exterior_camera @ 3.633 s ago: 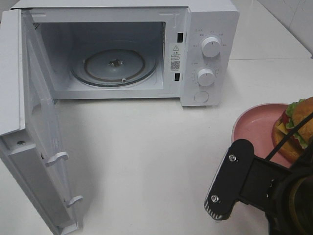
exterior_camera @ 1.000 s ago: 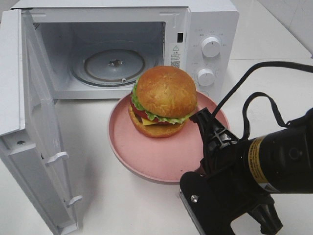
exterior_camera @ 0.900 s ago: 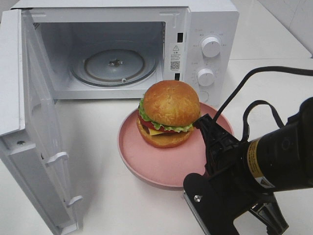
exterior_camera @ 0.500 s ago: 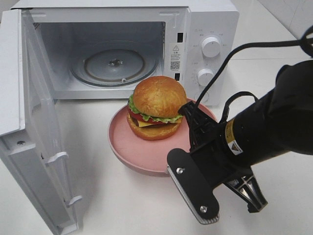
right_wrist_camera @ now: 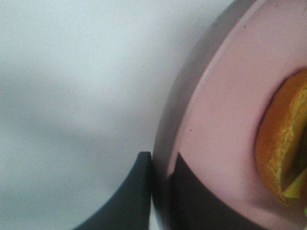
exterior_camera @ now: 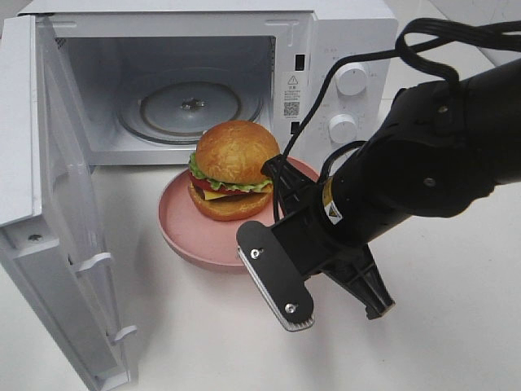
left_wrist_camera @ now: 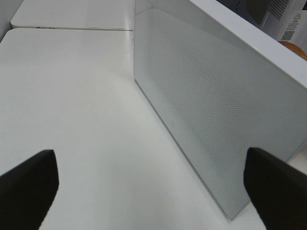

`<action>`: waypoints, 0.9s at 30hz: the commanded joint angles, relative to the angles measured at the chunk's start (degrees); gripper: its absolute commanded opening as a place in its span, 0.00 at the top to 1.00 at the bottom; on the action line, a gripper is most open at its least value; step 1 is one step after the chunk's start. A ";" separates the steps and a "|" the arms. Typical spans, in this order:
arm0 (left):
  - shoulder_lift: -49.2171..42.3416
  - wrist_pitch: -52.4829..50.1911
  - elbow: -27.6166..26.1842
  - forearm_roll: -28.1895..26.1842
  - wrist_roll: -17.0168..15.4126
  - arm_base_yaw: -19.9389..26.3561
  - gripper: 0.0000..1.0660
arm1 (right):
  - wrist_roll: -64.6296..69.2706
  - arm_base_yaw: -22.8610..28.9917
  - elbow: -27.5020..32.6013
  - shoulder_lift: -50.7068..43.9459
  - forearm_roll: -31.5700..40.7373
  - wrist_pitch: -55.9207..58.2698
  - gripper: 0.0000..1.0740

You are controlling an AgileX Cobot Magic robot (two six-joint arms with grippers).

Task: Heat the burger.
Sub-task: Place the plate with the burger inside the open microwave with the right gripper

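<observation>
Right gripper [right_wrist_camera: 160, 165] clamped on rim of one pink plate [exterior_camera: 183, 232]. One burger [exterior_camera: 232, 155] sat upright on it, round, no long axis, facing one open microwave [exterior_camera: 350, 49]. Left gripper [left_wrist_camera: 152, 187] jaws wide apart.

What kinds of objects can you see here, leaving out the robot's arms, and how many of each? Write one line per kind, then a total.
microwave: 1
plate: 1
burger: 1
Total: 3
</observation>
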 commanded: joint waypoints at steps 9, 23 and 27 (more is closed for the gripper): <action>-1.03 0.34 0.11 -0.29 -0.23 0.06 0.08 | 0.92 -0.52 -7.39 4.13 -1.83 -4.93 1.00; -1.03 0.34 0.11 -0.29 -0.23 0.06 0.08 | 2.35 -1.43 -16.04 10.94 -1.72 -4.58 1.00; -1.03 0.34 0.11 -0.29 -0.23 0.06 0.08 | 2.41 -1.43 -19.19 13.35 -1.83 -4.58 0.99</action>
